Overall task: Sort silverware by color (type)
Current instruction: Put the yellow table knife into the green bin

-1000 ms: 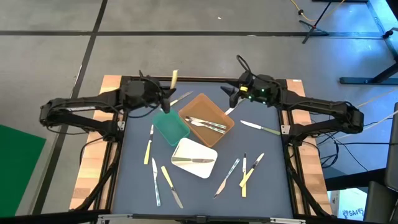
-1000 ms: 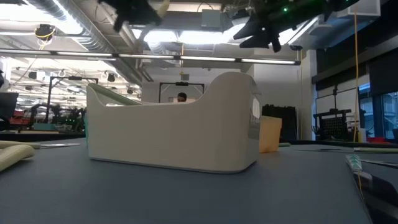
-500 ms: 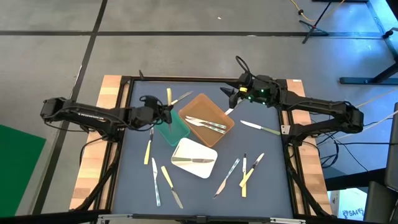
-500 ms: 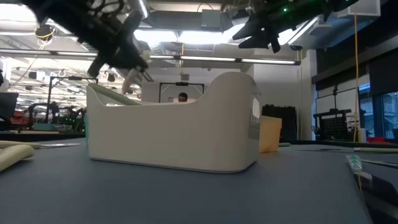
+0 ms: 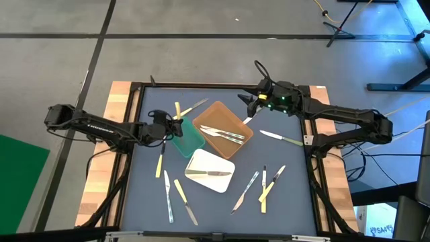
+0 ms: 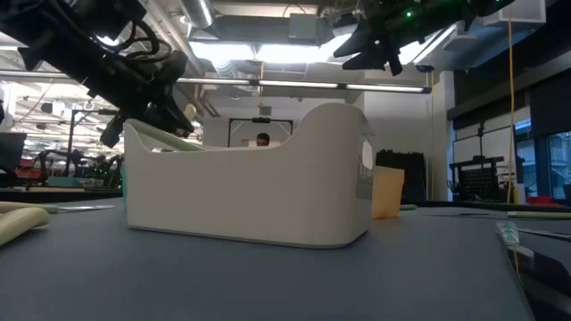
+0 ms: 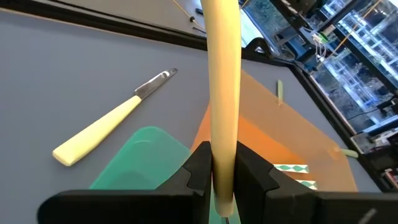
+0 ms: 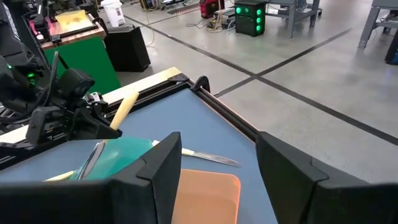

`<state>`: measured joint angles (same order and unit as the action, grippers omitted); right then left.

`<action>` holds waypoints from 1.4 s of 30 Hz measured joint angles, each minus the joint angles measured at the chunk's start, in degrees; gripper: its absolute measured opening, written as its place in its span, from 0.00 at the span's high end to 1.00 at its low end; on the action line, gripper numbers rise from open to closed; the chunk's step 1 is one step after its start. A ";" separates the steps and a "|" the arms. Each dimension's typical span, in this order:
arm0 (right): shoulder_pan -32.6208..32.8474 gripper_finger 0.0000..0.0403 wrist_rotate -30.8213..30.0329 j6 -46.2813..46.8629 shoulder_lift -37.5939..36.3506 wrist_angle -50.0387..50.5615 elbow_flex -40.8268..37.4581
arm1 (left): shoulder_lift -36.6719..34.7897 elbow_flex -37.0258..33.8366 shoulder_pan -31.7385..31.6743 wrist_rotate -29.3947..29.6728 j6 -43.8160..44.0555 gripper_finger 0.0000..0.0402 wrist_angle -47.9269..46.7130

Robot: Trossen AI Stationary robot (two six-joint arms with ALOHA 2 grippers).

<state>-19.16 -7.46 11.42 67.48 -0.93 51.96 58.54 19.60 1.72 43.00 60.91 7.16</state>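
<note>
My left gripper (image 5: 169, 128) is shut on a pale yellow-handled piece of silverware (image 5: 177, 111) just over the left end of the green tray (image 5: 187, 139). The low view shows this gripper (image 6: 152, 94) behind the white tray (image 6: 250, 192). My right gripper (image 5: 247, 101) hangs open and empty above the table's far right part, past the brown tray (image 5: 225, 128). More silverware lies flat on the table: a yellow-handled knife (image 7: 112, 127) by the far edge, and several pieces near the left (image 5: 161, 158) and near edges (image 5: 178, 195). My left gripper pinches the yellow handle (image 7: 224, 155) between its two fingers (image 7: 199, 171), close to where the metal end (image 8: 93, 158) begins. The fingers come in slanting down from the table's left. The piece is lifted clear, its handle tilted up toward the far side, its metal end over the green tray.
The brown tray holds a few silvery pieces (image 5: 222, 133); the white tray (image 5: 209, 171) holds one knife (image 5: 205, 174). Loose pieces lie at the right (image 5: 281, 138) and near right (image 5: 265, 185). The table has a raised black frame (image 5: 201, 85).
My left gripper has come down from high over the far edge toward the green tray, drifting a little to the left and near side, and has rolled at the wrist. It stays shut on the yellow-handled piece, which has come down with it and tilted.
</note>
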 joint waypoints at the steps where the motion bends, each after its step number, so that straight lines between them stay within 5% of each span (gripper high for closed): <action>1: 0.00 0.51 0.00 0.00 0.00 -0.02 0.00 | 0.02 -0.04 0.00 0.00 0.27 0.91 0.02; 25: 0.00 0.51 0.00 0.00 0.00 0.00 0.00 | 16.64 -0.16 -0.02 -0.68 7.14 0.89 9.55; 42: 0.00 0.51 0.00 0.02 0.00 -0.02 0.00 | 18.69 -0.16 -0.04 -0.68 9.46 0.86 9.55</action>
<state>-19.16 -7.46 11.44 67.48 -0.95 51.96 77.23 19.44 1.67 42.33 70.37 16.71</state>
